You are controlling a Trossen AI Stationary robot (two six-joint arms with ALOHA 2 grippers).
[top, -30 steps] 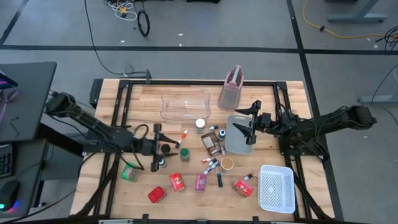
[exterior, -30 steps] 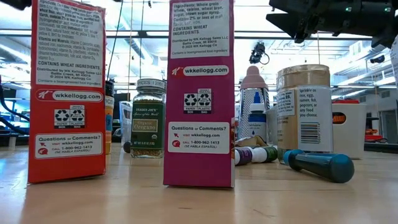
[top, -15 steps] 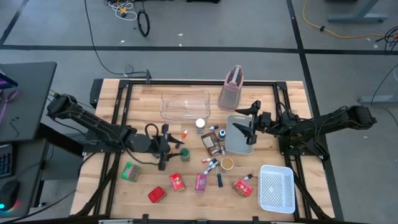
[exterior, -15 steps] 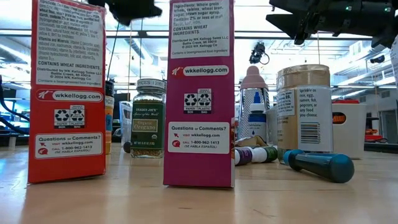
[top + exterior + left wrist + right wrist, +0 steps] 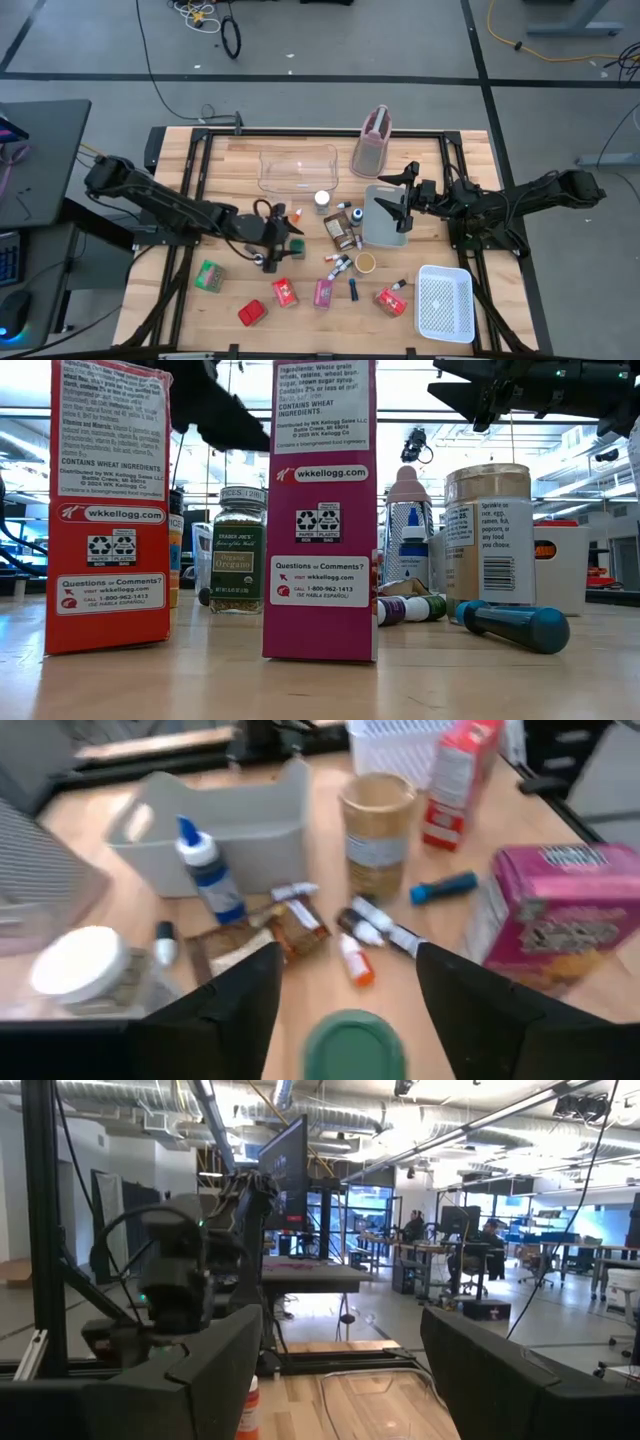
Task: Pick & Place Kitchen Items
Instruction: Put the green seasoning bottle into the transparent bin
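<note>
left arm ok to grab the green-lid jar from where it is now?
Probably yes. The left end effector hangs open right over the green-lid jar, whose lid shows between its fingers. The small orange-tipped bottle lies just beyond but looks clear of the fingers.

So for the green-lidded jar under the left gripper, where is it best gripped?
Judging by the frames, around its round green lid, coming straight down. The green-lidded jar stands upright, lid facing up between the open fingers of the left gripper, and the top-down view shows bare table on both sides of it. Lower on its body looks harder to reach from this pose.
</note>
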